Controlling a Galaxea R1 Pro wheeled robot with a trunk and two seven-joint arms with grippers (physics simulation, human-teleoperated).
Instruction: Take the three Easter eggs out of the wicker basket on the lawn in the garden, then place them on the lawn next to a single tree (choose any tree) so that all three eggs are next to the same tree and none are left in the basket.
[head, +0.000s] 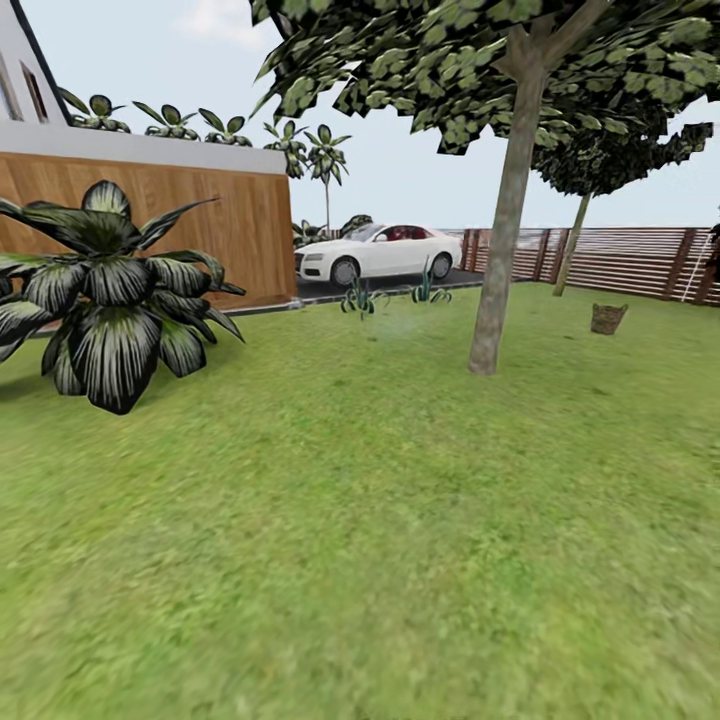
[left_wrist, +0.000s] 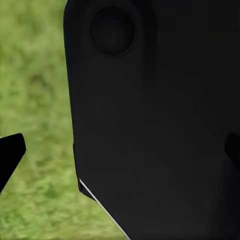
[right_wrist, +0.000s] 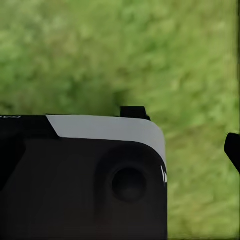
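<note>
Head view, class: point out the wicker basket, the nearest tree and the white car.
wicker basket (head: 608, 318), head view, on its woven side wall.
tree (head: 500, 250), head view, mid-trunk.
white car (head: 385, 253), head view, on its door panel.

A white car (head: 378, 251) is parked on the driveway beyond a wooden wall (head: 150, 215). A big dark spiky plant (head: 105, 290) stands at the left, and a slatted fence (head: 620, 262) runs along the right.
</note>
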